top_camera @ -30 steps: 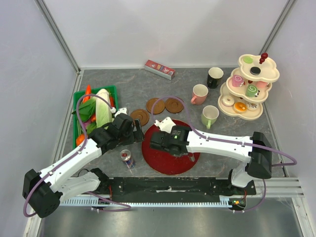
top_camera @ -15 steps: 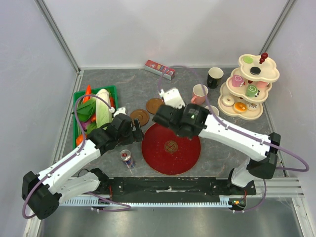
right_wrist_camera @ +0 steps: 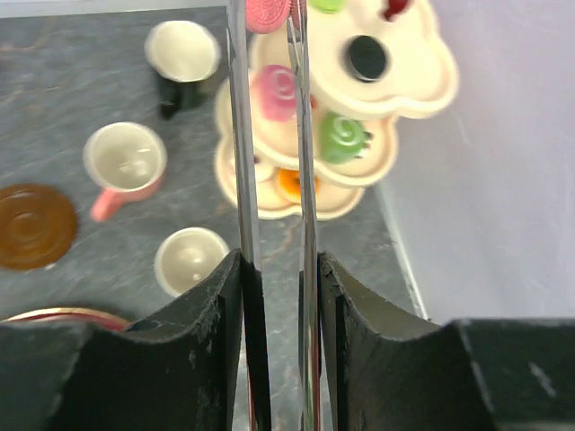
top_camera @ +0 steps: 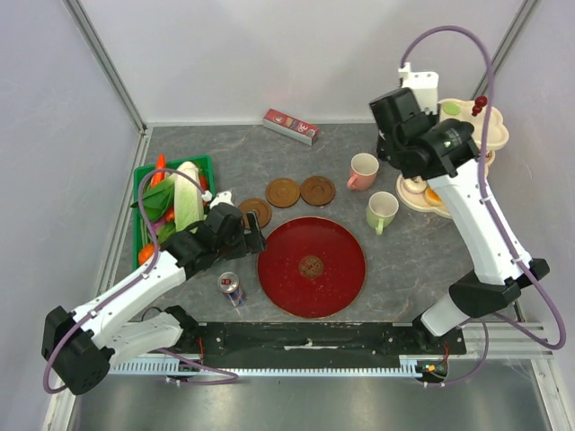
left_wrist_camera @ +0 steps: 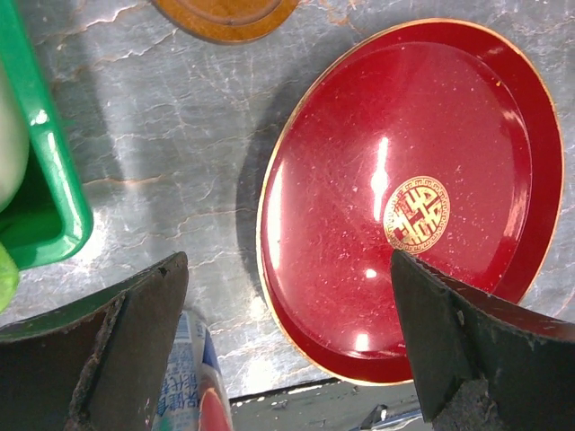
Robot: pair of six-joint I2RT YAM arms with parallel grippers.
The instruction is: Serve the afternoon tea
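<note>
My right gripper is shut on metal tongs, raised beside the cream three-tier stand. A pink pastry sits between the tong tips near the top tier. The tiers carry a black donut, a pink swirl and a green swirl. The black mug, pink mug and pale green mug stand left of the stand. Three brown saucers lie behind the red plate. My left gripper hangs open over the plate's left edge.
A small drink can stands just left of the plate, under my left finger. The green crate of vegetables sits at the left. A red box lies by the back wall, which rises close behind the stand.
The right arm has lifted off the red plate and swung back and right to the stand, tongs still in its grip. The left arm has barely moved.
</note>
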